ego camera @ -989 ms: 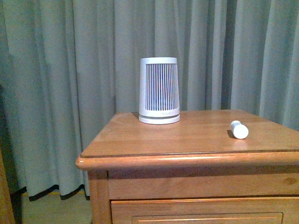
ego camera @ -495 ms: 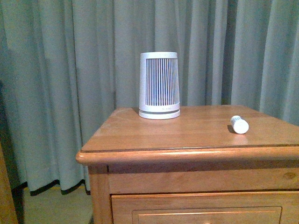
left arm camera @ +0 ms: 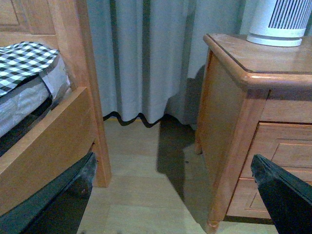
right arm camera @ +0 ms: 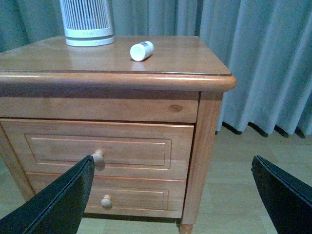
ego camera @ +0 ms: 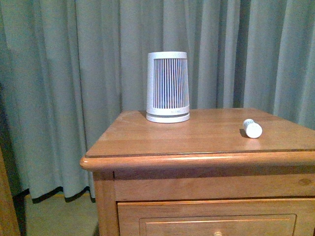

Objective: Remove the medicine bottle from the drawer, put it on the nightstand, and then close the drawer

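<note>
Small white plastic medicine bottle (right arm camera: 142, 50) is lying on the honey-brown wooden nightstand (right arm camera: 146, 80); upper drawer (right arm camera: 97, 151) is sitting shut. Both grippers' jaws are gaping wide, holding nothing. Task is looking finished; nothing more needed.

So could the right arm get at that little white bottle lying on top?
Probably yes. The medicine bottle lies in the open on the nightstand, clear of the ribbed cylinder, and the right arm's fingers are spread wide, holding nothing.

White medicine bottle (ego camera: 252, 128), honey-brown nightstand (ego camera: 197, 157), grey-green curtain (ego camera: 74, 73), black-and-white checked bedding (left arm camera: 24, 61).
</note>
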Tool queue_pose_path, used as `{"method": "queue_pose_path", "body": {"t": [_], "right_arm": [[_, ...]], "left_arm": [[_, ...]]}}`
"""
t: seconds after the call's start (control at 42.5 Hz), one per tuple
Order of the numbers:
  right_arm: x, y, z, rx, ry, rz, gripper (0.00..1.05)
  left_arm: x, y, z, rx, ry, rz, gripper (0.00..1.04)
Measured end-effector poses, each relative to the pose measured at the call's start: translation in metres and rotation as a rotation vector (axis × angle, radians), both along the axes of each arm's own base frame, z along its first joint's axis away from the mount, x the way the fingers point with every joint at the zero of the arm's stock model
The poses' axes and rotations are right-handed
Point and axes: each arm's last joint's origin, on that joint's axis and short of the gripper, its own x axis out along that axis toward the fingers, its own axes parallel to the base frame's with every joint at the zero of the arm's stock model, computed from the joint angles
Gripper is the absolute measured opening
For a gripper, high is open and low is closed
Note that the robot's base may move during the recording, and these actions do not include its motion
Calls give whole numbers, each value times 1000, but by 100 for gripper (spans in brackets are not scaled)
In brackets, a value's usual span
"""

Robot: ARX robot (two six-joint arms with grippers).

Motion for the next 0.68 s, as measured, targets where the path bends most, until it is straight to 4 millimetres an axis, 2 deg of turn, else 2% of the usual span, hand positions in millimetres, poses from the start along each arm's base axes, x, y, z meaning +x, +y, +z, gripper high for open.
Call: {"method": "queue_pose_path", "body": {"t": [0.683], "right_arm": [[0, 0, 0, 0, 0, 0, 98]], "left_arm": [[0, 0, 0, 0, 0, 0, 98]]}}
